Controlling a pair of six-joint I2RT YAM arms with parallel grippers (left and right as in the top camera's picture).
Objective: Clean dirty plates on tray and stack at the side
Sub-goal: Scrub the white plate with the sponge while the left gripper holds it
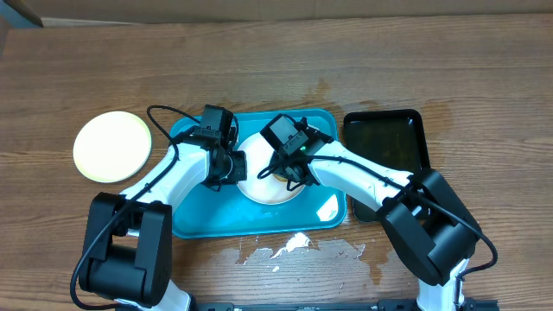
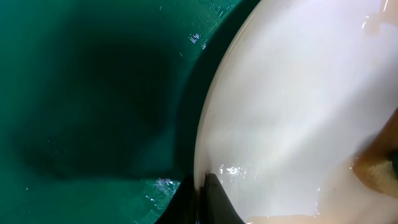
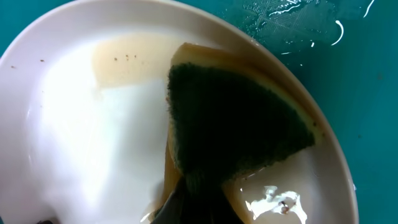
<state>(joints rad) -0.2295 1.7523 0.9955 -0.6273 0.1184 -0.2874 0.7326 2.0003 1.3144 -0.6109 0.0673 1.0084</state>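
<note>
Only the dark tips of the left gripper [image 2: 202,202] show at the bottom edge of its wrist view. They stand narrow, pinched on the thin rim of the white plate [image 2: 298,112], one tip over the rim and one under it; the rest of the fingers is cut off. The right gripper [image 3: 189,202] is also mostly out of frame: its dark tips are closed tight on one corner of a sponge [image 3: 236,118], and the corner itself is hidden between them. The sponge is a wedge with a coarse dark green scouring face over a soft yellow body, and it lies pressed flat inside the plate. The plate is round, smooth and glossy, wet with a pale brownish film and a few tiny dark specks. From above both wrists cover much of it, so whether anything lies beneath it cannot be told. It sits near the middle of the tray [image 1: 194,220], a turquoise plastic rectangle with rounded corners and a raised rim whose floor carries beads of water. A pale yellow plate [image 1: 112,145], round and matte, lies on the wooden table [image 1: 432,60] to the left, apart from the tray. A narrower black tray [image 1: 386,142] lies just beside the turquoise one on the right, partly hidden by the right arm. A ragged white smear [image 1: 289,246] marks the table in front.
</note>
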